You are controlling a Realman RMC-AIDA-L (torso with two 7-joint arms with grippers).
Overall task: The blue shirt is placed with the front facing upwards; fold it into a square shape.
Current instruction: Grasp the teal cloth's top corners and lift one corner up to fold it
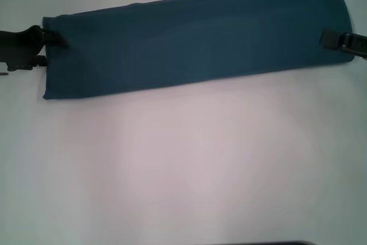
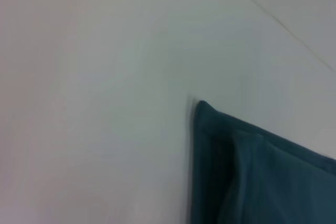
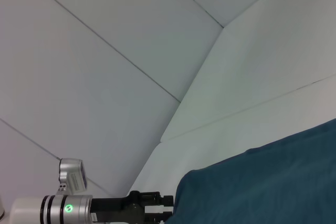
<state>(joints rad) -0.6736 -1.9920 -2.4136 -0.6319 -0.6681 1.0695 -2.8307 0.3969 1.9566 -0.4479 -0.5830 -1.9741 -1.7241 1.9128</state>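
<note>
Two grippers are at the blue shirt's opposite short ends: the left gripper [image 1: 54, 38] is open at the cloth's edge at one end, and the right gripper [image 1: 338, 41] appears closed on the other, though its fingertips are hard to make out. Folded into a long, smooth teal band, plain side up, the soft matte cotton lies slanted across the far part of the white table [image 1: 183, 170].

Both grippers are black: the left gripper [image 1: 54, 39] and the right gripper [image 1: 332, 38]. The left arm's wrist [image 3: 50, 209] is silver-white with black rings and a green light.
</note>
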